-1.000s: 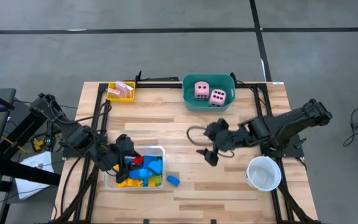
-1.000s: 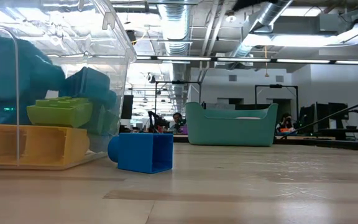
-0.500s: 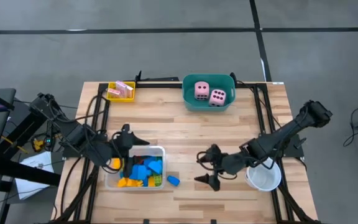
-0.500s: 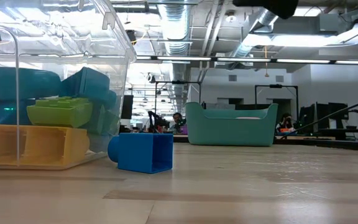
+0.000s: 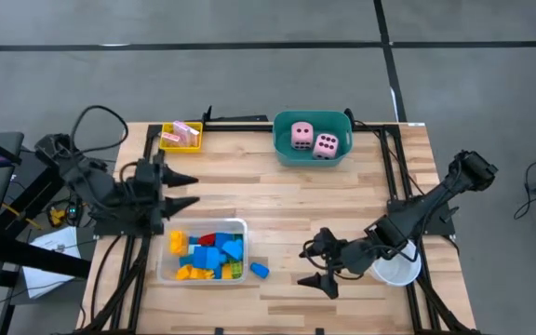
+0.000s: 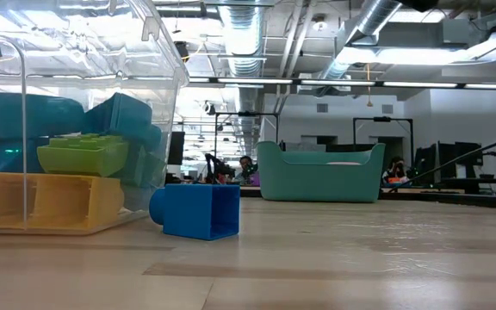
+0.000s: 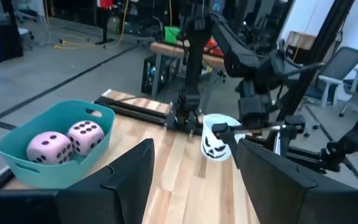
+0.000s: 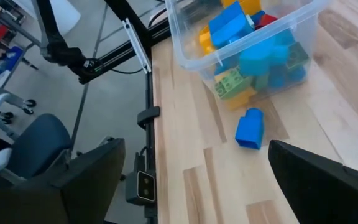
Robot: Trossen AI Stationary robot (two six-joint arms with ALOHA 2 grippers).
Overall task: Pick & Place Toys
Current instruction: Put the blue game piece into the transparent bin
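No writing reads on anything here; the white cup (image 7: 219,138) only bears a dark jack-o'-lantern face. The building blocks (image 5: 208,256), blue, yellow-orange, red and green, sit heaped in the clear tray (image 5: 162,270), one blue block (image 5: 259,270) loose on the table beside it, while two pink dotted dice (image 5: 313,140) lie in the teal tub (image 5: 285,150). Left gripper (image 5: 184,189) hangs spread and empty near the table's left edge above the tray; right gripper (image 5: 321,264) gapes wide, grasping nothing, near that stray block.
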